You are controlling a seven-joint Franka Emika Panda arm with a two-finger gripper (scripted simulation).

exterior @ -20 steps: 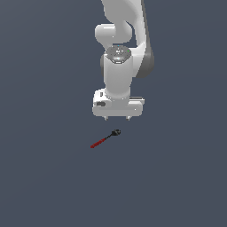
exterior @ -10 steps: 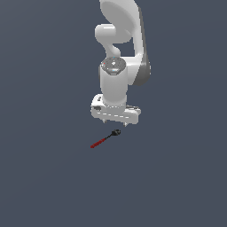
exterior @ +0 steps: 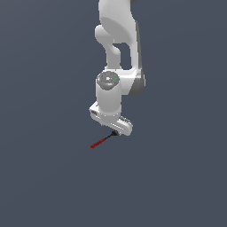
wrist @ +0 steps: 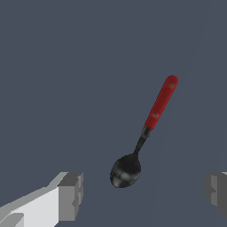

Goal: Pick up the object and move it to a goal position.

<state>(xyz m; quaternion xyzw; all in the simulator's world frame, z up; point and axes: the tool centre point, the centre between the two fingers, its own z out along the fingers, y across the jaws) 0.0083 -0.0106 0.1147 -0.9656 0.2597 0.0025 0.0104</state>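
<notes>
Wrist view: spoon diagonal, handle away

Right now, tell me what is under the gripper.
The spoon's black head lies between the open gripper fingers; its red handle sticks out beyond. In the exterior view, the gripper covers only the head's edge.

Plain dark grey-blue floor, small red-handled spoon with black bowl lying flat on it
</notes>
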